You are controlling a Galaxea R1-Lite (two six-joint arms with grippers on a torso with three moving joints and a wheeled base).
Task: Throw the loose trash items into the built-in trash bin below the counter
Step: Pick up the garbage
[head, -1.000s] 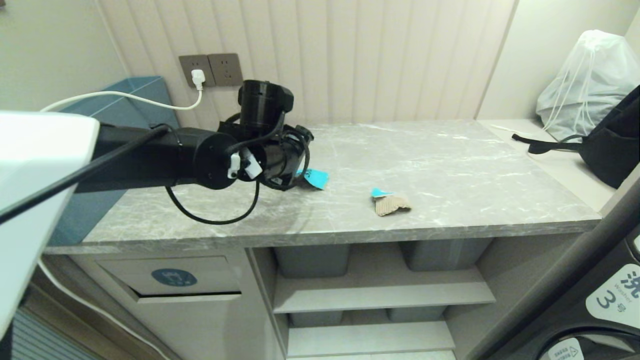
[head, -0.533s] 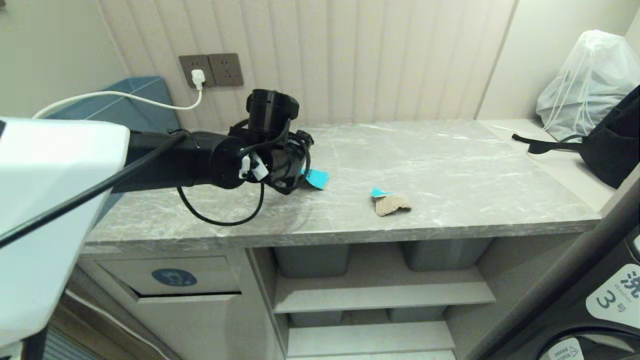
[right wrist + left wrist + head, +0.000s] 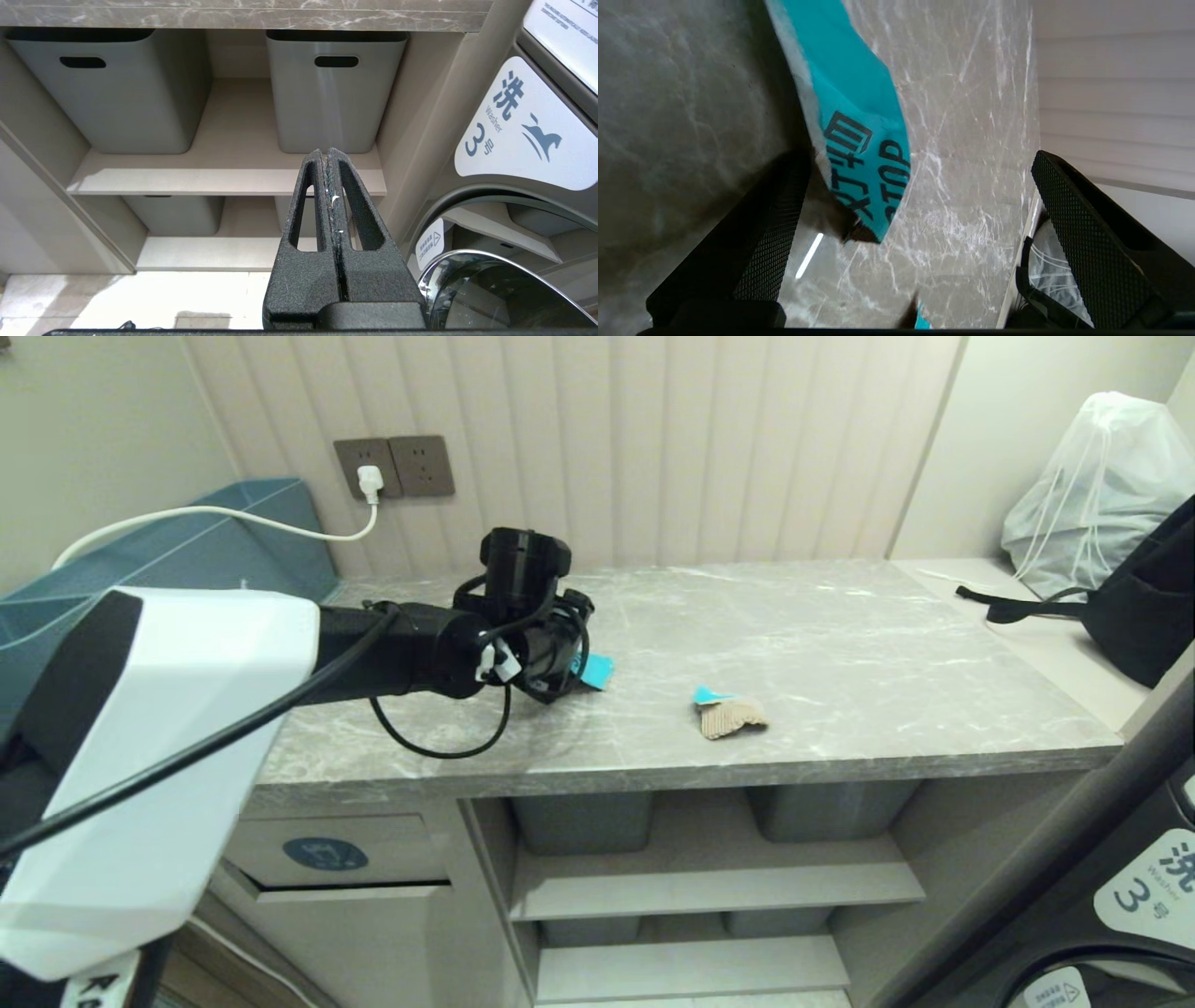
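At far left a teal box [image 3: 187, 546] stands against the wall, a white cable [image 3: 215, 513] running over it to a wall socket [image 3: 371, 469]. Below the surface's [image 3: 840, 653] front edge, the built-in trash bin [image 3: 327, 854] shows its beige flap with a round blue sticker. The robot's left arm reaches across the grey marble-patterned surface, its left hand [image 3: 915, 205] low over the slab with both black fingers [image 3: 775, 224] spread wide on either side of a turquoise-printed scrap [image 3: 859, 140]; the scrap lies between them, close to one finger, and whether it touches that finger cannot be told. In the head view only a turquoise corner of this scrap [image 3: 596, 669] shows beyond the wrist. Further right, well apart, the second scrap [image 3: 730, 713], ribbed tan paper with a turquoise bit, lies near the front edge. Grey tubs [image 3: 322, 88] sit on the shelves underneath. The right hand [image 3: 329, 158] hangs before those shelves, its fingers pressed together on nothing. At far right are a white drawstring bag [image 3: 1097, 485] and a black bag [image 3: 1144, 607].
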